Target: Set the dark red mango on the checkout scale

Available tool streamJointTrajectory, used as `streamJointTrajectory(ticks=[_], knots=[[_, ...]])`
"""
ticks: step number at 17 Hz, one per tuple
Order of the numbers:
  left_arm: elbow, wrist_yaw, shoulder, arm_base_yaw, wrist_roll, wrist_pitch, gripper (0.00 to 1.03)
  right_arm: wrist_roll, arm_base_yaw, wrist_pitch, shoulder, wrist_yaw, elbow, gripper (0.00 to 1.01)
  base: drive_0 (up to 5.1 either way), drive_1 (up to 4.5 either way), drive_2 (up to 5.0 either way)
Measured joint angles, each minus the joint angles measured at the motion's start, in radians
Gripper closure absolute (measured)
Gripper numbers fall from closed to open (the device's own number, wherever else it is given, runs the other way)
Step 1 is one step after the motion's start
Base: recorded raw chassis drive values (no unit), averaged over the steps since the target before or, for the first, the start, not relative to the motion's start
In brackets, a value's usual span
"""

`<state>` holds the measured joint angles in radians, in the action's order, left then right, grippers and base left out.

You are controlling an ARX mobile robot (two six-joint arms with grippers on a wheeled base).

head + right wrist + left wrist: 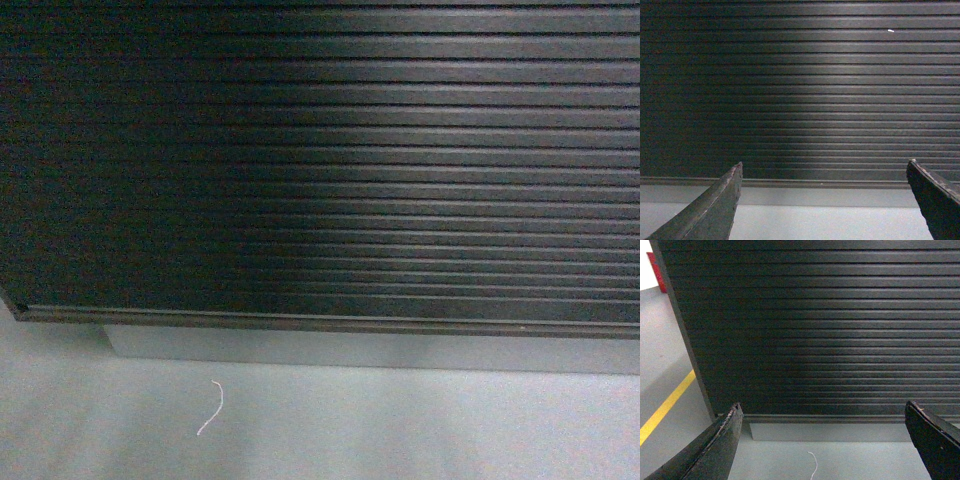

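The checkout's dark ribbed slatted front [330, 160] fills the head view, standing on a grey plinth [360, 350]. It also fills the left wrist view as the checkout front [820, 330] and the right wrist view as the checkout front [800, 90]. My left gripper [822, 412] is open, its two dark fingers wide apart with only floor between them. My right gripper [822, 170] is open too and holds nothing. The dark red mango and the scale are out of view. Neither gripper shows in the head view.
Grey floor [330, 420] lies before the plinth, with a thin white string [212, 408] on it, also seen as a string [813, 465] between the left fingers. The counter's left corner [685, 335] shows, with a yellow floor line [665, 407] and a red object [655, 270] beyond.
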<state>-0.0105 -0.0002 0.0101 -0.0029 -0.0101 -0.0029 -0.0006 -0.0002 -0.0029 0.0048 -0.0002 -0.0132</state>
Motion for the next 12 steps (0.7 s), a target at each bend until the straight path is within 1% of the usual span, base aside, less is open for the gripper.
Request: streamJointTrajectory(ticks=[12], knots=[[0.0, 0.0, 0.0, 0.0, 0.0, 0.0, 0.05, 0.0, 0.0, -0.001, 0.0, 0.0, 0.0, 0.03, -0.1, 2.83, -3.1]])
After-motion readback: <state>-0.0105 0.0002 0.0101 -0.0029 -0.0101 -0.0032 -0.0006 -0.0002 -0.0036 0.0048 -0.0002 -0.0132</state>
